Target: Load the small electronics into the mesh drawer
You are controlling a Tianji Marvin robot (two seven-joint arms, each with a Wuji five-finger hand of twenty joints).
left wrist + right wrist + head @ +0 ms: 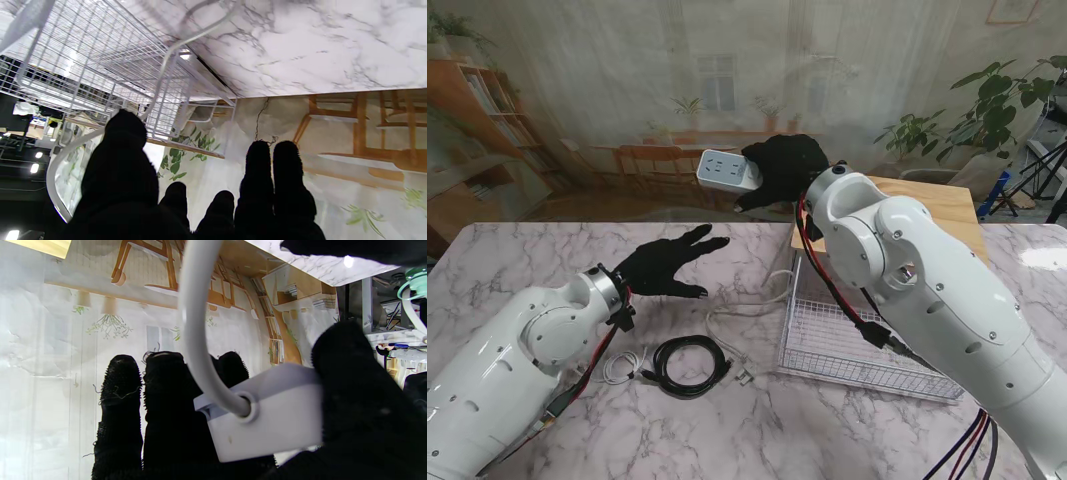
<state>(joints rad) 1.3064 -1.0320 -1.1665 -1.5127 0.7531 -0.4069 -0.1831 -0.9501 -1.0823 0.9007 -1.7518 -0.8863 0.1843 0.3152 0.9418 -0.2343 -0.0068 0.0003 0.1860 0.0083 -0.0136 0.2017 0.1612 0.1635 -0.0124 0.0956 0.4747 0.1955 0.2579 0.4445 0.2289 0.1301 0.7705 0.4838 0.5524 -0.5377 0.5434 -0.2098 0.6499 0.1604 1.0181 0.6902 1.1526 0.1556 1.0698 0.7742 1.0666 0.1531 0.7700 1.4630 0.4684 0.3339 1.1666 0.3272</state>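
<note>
Right robot hand (785,168) is clamped on the white plastic power strip (728,170), held up in the air beyond the far edge of the table (757,420) and to the left of the white wire mesh drawer (847,340). Right wrist view confirms it: thumb on one side of the strip body, fingers (163,400) behind it, thick white cord (196,323) exiting the end and trailing away.

Left robot hand (665,266) hovers over the table, fingers spread, holding nothing.

Progress: the drawer looks empty as far as I can see, though the right arm hides part of it. So nothing is loaded yet; the strip is the first item in transit.

Still on the table, left of the drawer:
- coiled black cable (687,366)
- small white coiled cable (623,365) just beside it
- plug of the strip's own cord near the drawer corner

Remaining: bring the strip over the drawer and set it in with its cord, then the cables.
</note>
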